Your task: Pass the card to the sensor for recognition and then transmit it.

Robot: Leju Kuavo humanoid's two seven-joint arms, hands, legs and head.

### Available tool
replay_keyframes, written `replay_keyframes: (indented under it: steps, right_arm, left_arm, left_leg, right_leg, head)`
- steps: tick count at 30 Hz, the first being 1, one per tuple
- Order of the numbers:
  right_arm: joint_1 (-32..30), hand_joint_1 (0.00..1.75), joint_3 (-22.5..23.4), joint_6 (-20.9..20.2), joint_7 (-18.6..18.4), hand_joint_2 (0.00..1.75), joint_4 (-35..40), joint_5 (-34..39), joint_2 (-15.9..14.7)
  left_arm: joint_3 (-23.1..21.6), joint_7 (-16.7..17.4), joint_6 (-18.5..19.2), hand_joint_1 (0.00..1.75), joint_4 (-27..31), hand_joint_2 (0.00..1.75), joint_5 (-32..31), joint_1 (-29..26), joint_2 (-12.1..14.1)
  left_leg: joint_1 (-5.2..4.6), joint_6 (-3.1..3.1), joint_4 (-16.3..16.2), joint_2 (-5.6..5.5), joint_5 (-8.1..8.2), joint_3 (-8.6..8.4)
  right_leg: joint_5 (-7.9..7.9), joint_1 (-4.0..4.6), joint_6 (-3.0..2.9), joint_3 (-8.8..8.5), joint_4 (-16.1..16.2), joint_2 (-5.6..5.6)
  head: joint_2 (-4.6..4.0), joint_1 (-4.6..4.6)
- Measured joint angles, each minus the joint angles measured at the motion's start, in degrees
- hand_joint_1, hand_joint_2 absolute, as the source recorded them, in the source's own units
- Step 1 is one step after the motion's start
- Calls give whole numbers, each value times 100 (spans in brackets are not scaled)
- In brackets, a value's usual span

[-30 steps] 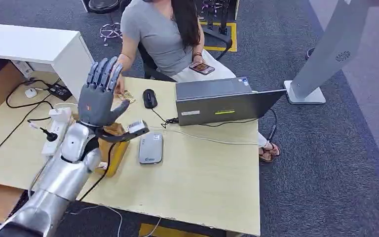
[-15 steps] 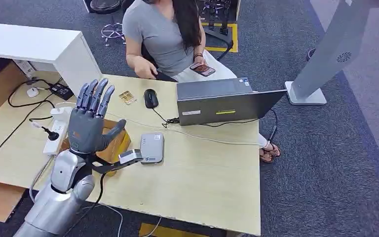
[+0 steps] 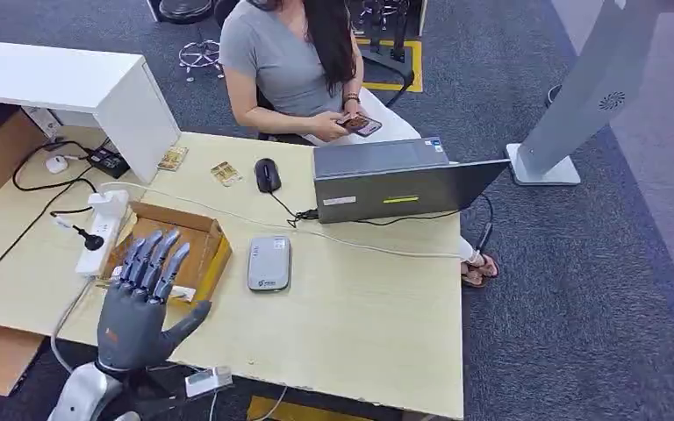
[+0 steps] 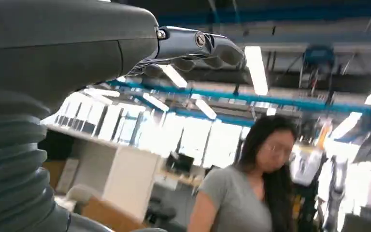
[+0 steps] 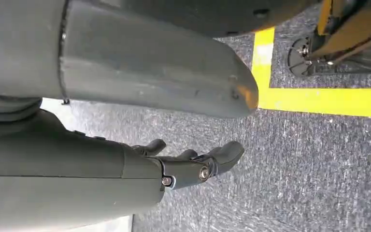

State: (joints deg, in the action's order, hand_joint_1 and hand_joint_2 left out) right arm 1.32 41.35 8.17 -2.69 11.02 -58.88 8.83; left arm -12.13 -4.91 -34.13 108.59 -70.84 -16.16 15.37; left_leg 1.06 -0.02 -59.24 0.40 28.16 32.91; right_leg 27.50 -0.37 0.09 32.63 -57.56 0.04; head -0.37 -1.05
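The left robot hand [image 3: 140, 303] is seen spread and empty over the worktop [image 3: 360, 307] edge beside the box [image 3: 204, 250], while a card [image 3: 224, 173], to be pinched flat, lies near the mouse [image 3: 267, 174], well beyond the sensor [image 3: 268, 263].

Desk count, seen from the head view.
Two cards [image 3: 173, 158] [image 3: 224, 173], one mouse [image 3: 267, 174], one laptop [image 3: 395, 179], one card reader [image 3: 268, 262], one cardboard box [image 3: 211, 248], one person [image 3: 291, 61].

The left robot hand [image 3: 140, 303] has dropped back toward the table's [image 3: 360, 333] near edge.
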Motion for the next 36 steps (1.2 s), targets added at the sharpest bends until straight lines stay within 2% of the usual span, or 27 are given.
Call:
replay_keyframes:
  steps: [2,8,16,25,33,36]
  right_arm:
    - [0,0,68,13,-26,0,0,28,2]
    - [-2,0,218,20,-35,0,0,46,20]
    - [-2,0,312,20,-46,0,0,48,35]
    - [-2,0,347,22,-48,0,0,48,48]
    - [-3,0,354,11,-92,0,0,-13,48]
    - [-3,0,354,-37,-59,0,0,-90,50]
  left_arm:
    - [-2,289,501,0,9,175,-57,-228,103]
    - [-98,992,873,0,9,175,-74,-672,485]
    - [-258,1094,902,0,11,175,-81,-878,752]
    - [-313,1114,915,0,15,175,-81,-905,802]
    - [-328,1619,1162,0,66,175,33,-965,951]
    - [-216,1667,1256,0,61,175,195,-942,959]
  left_leg:
    - [0,0,0,-1,0,-1]
    - [3,-1,1,-3,-1,-2]
    - [2,0,0,-4,-1,1]
    - [2,0,0,-4,-1,-1]
    - [3,-1,0,-5,-1,-1]
    - [3,0,0,-5,-1,0]
  right_leg:
    - [0,0,0,0,0,-1]
    - [0,2,-1,-2,0,-3]
    - [0,1,-1,-3,0,-4]
    - [0,1,-1,-4,0,-5]
    - [0,2,-1,-3,0,-6]
    - [0,2,-1,-4,0,-6]
  head:
    - [0,0]
    - [0,-2]
    - [0,0]
    - [0,0]
    - [0,-2]
    - [0,2]
